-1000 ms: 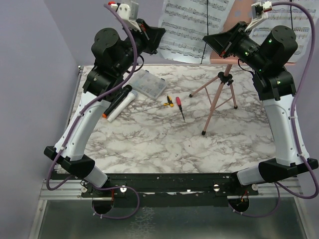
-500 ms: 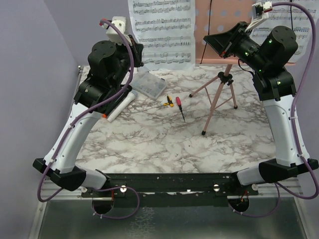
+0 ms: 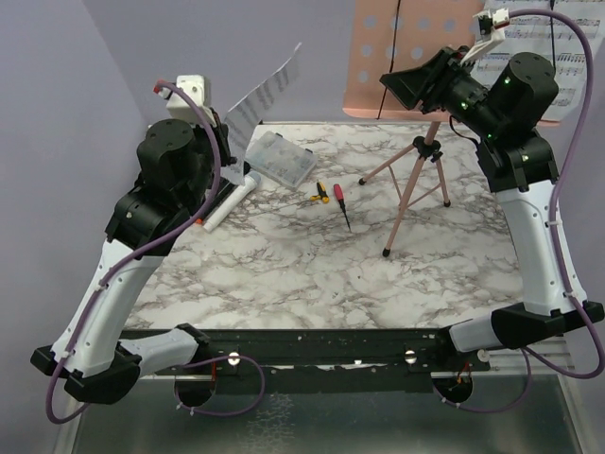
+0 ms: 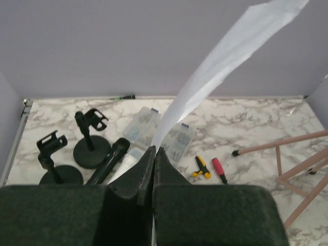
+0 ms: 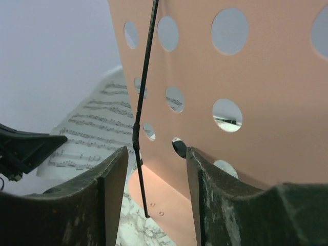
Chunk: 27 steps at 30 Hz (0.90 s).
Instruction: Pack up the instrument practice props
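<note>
The page [image 4: 220,66] slants up and right from the left gripper [image 4: 154,154], whose jaws are pinched shut on its lower edge. Beneath it on the desk [image 4: 246,123] stand two mic holders [image 4: 89,148], with a black mic [image 4: 110,159] just beside them. The right gripper [image 5: 156,154] stands partly open before the pink stand [image 5: 246,77], gripping nothing. A second page [image 3: 572,57] is mostly hidden behind that arm.

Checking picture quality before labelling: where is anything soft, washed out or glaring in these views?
Left wrist: the left gripper looks soft near the lens, and the sheet it pinches is washed out white. Right wrist: the right gripper is blurred, the pink desk sharper. Top: even light, no glare on the table, tripod sharp.
</note>
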Each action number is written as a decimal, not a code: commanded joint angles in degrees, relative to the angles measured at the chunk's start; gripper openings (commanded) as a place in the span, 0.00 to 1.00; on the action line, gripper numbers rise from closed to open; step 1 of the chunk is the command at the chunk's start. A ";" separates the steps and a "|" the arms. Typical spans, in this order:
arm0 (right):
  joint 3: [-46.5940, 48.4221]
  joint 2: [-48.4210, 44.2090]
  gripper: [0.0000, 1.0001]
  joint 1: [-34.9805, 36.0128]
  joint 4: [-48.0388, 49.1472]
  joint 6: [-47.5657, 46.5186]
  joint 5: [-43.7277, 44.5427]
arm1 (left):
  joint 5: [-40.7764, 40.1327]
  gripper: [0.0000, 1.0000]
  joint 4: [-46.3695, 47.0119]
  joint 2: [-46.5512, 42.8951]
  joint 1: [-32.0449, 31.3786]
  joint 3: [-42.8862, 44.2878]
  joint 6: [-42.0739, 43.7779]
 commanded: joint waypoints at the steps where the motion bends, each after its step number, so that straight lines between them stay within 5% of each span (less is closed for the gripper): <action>1: -2.22 -3.13 0.57 -0.19 -1.11 -1.90 2.33 | -2.10 0.00 -5.64 -3.64 0.19 -8.18 -3.76; 10: -11.04 -12.74 0.91 -0.18 2.71 -5.24 5.44 | 0.00 0.00 -6.07 -11.13 0.20 -25.46 -16.11; 21: -19.86 -22.78 0.95 -0.19 1.90 -7.21 8.65 | -12.54 0.00 -9.30 -27.87 0.19 -46.27 -36.35; 27: -23.08 -26.42 0.95 -0.15 -0.05 -7.25 8.73 | -11.24 0.00 -11.79 -28.98 0.19 -51.59 -37.95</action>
